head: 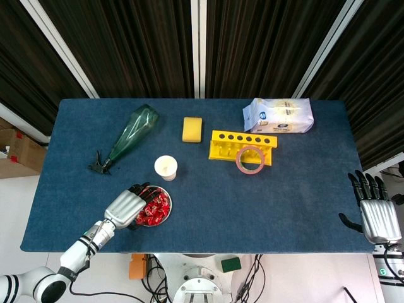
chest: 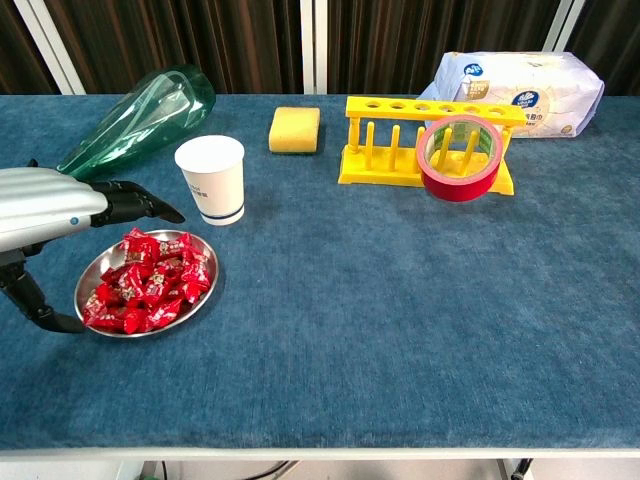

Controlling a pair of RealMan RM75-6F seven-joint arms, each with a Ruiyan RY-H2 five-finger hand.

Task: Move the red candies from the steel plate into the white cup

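Note:
A steel plate (head: pixel 168 213) (chest: pixel 204 293) piled with several red candies (head: pixel 155 209) (chest: pixel 150 281) sits near the table's front left. Just behind it stands the white cup (head: pixel 166 167) (chest: pixel 210 177), upright. My left hand (head: pixel 129 206) (chest: pixel 58 208) hovers over the plate's left side, its dark fingers (chest: pixel 140 203) stretched out above the candies and its thumb (chest: pixel 30 297) hanging low beside the rim. It holds nothing. My right hand (head: pixel 375 211) rests open at the table's right front corner, far from the plate, and shows only in the head view.
A green plastic bottle (head: pixel 129 135) (chest: pixel 134 114) lies behind the cup to the left. A yellow sponge (head: pixel 192 129) (chest: pixel 295 129), a yellow tube rack (head: pixel 242 144) (chest: pixel 400 140) with a red tape roll (head: pixel 250 159) (chest: pixel 458 160) leaning on it, and a white packet (head: pixel 279 115) (chest: pixel 520 80) stand farther back.

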